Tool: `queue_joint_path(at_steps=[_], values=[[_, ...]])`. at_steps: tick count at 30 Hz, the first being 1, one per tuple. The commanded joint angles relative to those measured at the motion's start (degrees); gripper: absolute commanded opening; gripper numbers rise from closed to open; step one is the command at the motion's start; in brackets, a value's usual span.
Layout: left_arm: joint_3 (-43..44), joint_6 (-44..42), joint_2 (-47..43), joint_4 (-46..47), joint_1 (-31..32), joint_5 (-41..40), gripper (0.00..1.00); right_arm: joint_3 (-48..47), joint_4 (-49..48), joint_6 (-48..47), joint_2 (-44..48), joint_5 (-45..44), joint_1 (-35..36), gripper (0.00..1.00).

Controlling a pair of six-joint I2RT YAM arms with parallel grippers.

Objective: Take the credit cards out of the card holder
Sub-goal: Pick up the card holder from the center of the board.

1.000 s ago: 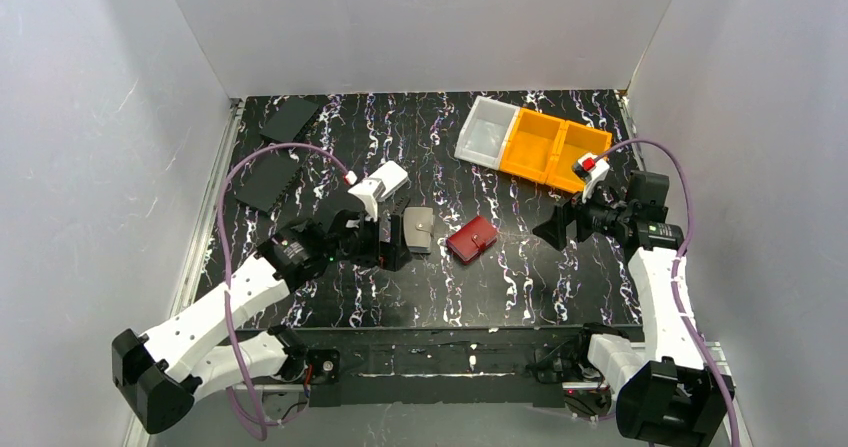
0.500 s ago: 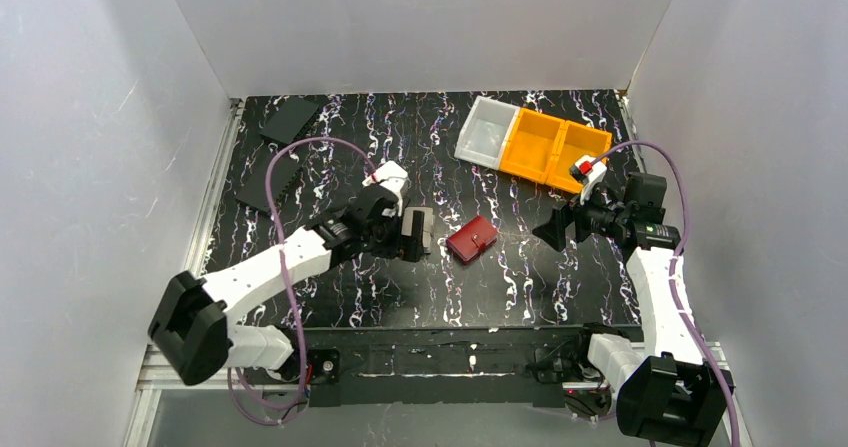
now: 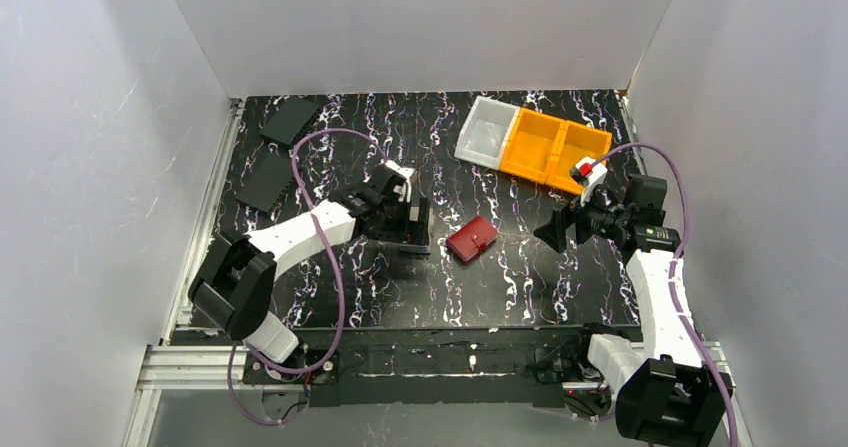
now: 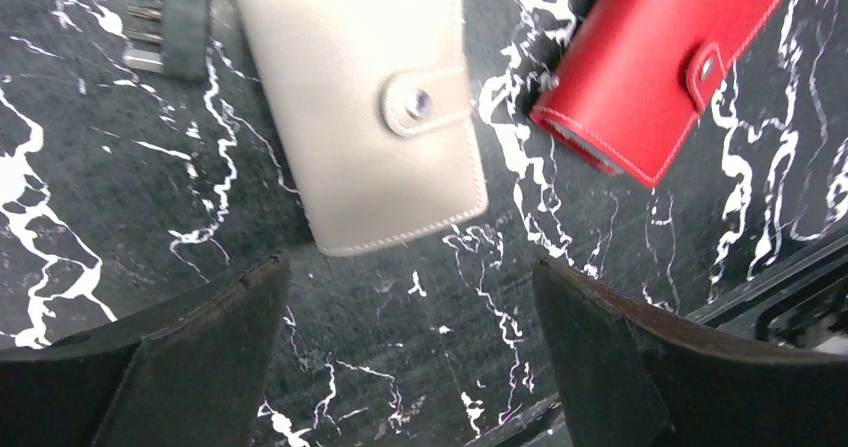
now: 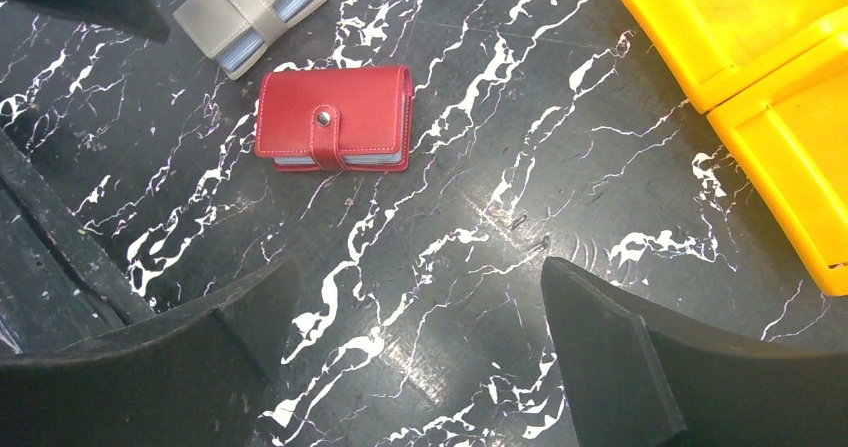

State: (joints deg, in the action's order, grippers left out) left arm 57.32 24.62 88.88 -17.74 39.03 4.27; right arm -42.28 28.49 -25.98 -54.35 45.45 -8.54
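The holder (image 4: 370,117) is running off the top edge of the left wrist view, its near corner blurring. From above, the left gripper (image 3: 416,235) is hiding most of it. The cards (image 5: 285,17) are showing only as pale edges, too thin to count. Frame edges are also cropping the red wallet (image 4: 655,62) and orange bins (image 5: 760,57).

The card holder (image 4: 365,107) lies on the worktop (image 4: 120,217), a second wallet (image 4: 655,62) just to its right, trays (image 3: 540,145) well behind.

The left arm (image 3: 300,233) and right arm (image 3: 655,289) had white shells, black joints and looping purple cables (image 3: 338,131); their jaws were matte black.
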Motion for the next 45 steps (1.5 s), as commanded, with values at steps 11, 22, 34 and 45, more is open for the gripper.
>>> queue_joint_path(at_steps=[11, 22, 34, 45], values=[[-3.12, 4.85, 4.67, 8.75, -6.71, 13.66, 0.9, 0.26, -1.42, -1.07, 1.24, 0.46, -0.26, 1.0], [-4.77, 6.63, 9.5, 10.61, -8.65, 13.87, 0.8, 0.27, -1.41, -1.24, 1.27, 0.66, -0.32, 1.0], [-8.14, 8.25, 10.09, 14.34, -8.7, 12.82, 0.3, 0.31, -1.12, -1.35, 1.17, 0.95, -0.27, 1.0], [-15.24, 5.91, -1.46, 20.43, -8.66, 12.29, 0.0, 0.18, 0.43, -2.64, -1.39, 5.09, -0.24, 1.0]])
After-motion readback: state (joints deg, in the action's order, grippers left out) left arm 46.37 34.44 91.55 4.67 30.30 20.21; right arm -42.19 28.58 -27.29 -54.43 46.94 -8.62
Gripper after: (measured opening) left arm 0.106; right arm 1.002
